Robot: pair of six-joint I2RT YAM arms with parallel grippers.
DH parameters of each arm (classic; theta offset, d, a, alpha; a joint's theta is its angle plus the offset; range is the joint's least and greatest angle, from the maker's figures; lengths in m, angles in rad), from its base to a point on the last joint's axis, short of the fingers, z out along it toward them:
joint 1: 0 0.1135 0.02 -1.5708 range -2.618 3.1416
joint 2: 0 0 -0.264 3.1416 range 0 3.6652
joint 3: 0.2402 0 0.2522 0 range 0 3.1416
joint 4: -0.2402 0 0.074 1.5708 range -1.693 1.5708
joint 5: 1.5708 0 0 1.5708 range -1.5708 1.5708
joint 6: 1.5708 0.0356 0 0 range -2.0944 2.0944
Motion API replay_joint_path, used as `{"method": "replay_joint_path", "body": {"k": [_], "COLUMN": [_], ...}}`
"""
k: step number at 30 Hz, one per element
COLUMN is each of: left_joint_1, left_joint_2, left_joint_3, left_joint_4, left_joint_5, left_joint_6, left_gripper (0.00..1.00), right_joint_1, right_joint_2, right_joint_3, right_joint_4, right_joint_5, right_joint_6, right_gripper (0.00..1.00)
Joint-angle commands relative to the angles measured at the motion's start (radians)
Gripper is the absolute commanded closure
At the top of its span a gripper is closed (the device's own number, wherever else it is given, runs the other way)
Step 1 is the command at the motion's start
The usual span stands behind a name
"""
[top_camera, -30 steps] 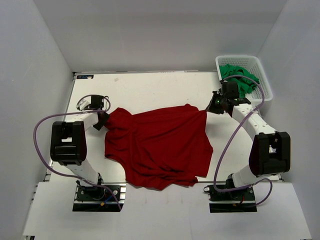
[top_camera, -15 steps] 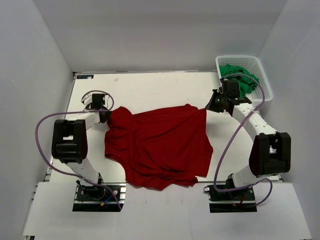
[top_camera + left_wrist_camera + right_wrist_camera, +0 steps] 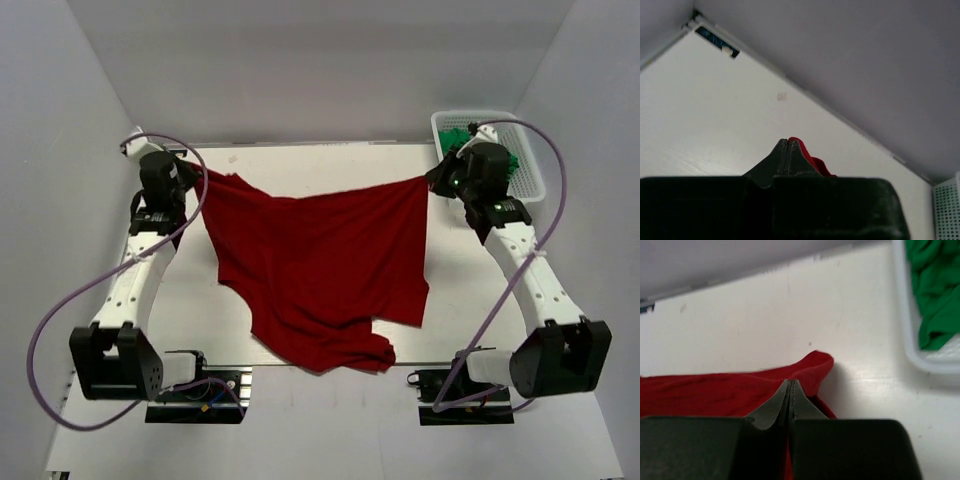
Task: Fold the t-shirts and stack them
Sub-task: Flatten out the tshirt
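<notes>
A deep red t-shirt (image 3: 320,260) hangs stretched between both arms, its upper edge lifted and its lower part trailing crumpled toward the table's near edge. My left gripper (image 3: 193,175) is shut on the shirt's left corner; a bit of red cloth (image 3: 807,156) pokes out beside the closed fingertips. My right gripper (image 3: 433,180) is shut on the right corner, where the red cloth (image 3: 805,372) folds over the closed tips. Bright green t-shirts (image 3: 490,150) lie bunched in the basket, and their green cloth (image 3: 935,300) fills the right wrist view's top right.
A white lattice basket (image 3: 533,180) stands at the table's far right corner, just behind the right gripper; its rim (image 3: 912,347) is close to the fingers. Grey walls enclose the table on three sides. A small dark label (image 3: 717,40) marks the far left corner.
The left gripper closed on the shirt's left corner. Both arms then rose and swung toward the back of the table, lifting and stretching the shirt's upper edge between them.
</notes>
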Motion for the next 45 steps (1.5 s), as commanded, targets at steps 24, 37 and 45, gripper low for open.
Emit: {"method": "replay_joint_path", "body": {"k": [24,37,45], "left_joint_1": [0.009,0.009,0.018], "left_joint_2": [-0.338,-0.439,-0.488], "left_joint_3": [0.569,0.823,0.807], "left_joint_4": [0.081,0.013,0.013], "left_joint_5": [-0.002,0.108,0.156], "left_joint_6": [0.323,0.406,0.406], "left_gripper": [1.0,1.0,1.0], "right_joint_1": [-0.002,-0.006,-0.008], "right_joint_2": [-0.391,-0.564,-0.628], "right_joint_3": [0.386,0.572,0.533], "right_joint_4": [0.083,0.014,0.023], "right_joint_5": [-0.074,-0.171,-0.188], "right_joint_6": [-0.334,-0.394,-0.38], "right_gripper": [1.0,1.0,1.0]}}
